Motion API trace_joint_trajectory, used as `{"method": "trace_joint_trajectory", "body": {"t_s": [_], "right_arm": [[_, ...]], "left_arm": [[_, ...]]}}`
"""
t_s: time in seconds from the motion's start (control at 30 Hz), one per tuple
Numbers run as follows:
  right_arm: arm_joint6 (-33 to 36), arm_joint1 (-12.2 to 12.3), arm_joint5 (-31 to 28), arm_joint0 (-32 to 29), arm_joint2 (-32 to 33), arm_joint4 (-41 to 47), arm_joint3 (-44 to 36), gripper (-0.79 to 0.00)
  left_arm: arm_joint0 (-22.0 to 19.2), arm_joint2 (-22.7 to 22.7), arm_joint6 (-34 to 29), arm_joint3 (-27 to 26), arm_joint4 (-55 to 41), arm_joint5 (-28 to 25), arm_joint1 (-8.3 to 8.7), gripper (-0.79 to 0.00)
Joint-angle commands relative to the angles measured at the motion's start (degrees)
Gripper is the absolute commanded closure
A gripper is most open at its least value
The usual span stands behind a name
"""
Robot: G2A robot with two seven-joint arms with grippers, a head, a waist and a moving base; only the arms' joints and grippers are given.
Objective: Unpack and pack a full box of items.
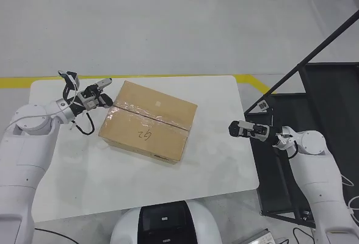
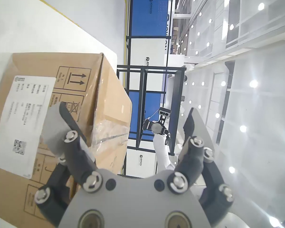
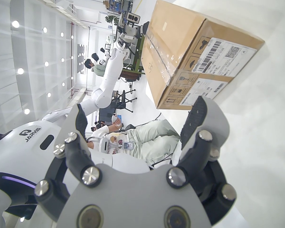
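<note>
A closed brown cardboard box, its flaps sealed with clear tape along the middle, sits on the white table. My left gripper is open at the box's left end, level with its top edge. In the left wrist view the box with a white label lies close ahead of my left gripper. My right gripper is open over the table's right edge, a short way clear of the box. The right wrist view shows the box beyond my right gripper.
A black metal rack stands on the floor just right of the table. A yellow line runs along the floor behind the table. Bare tabletop lies in front of and to the right of the box.
</note>
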Motion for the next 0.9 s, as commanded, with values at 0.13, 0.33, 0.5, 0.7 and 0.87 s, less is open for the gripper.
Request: {"method": "trace_joint_trajectory", "body": {"t_s": [0.13, 0.33, 0.5, 0.7, 0.87], "right_arm": [[-0.16, 0.18, -0.16, 0.19, -0.76, 0.2, 0.11, -0.785], [-0.13, 0.39, -0.13, 0.58, -1.33, 0.31, -0.16, -0.785], [-0.75, 0.44, -0.45, 1.35, -2.02, 0.96, 0.08, -0.785], [-3.47, 0.05, -3.24, 2.69, -3.33, 2.34, 1.22, -0.785], [-3.47, 0.05, -3.24, 2.69, -3.33, 2.34, 1.22, -0.785]], "left_arm": [[1.77, 0.08, 3.5, -1.34, 2.91, 0.58, 0.17, -0.785], [3.01, 0.02, 5.85, -2.93, 4.19, 0.69, 0.19, -0.785], [3.89, 0.03, 7.39, -3.97, 5.52, 1.14, 0.23, -0.785], [4.5, -1.07, 10.37, -4.21, 5.18, 0.73, 0.25, -0.785], [5.01, -2.16, 12.55, -4.39, 4.9, 0.61, 0.31, -0.785]]}}
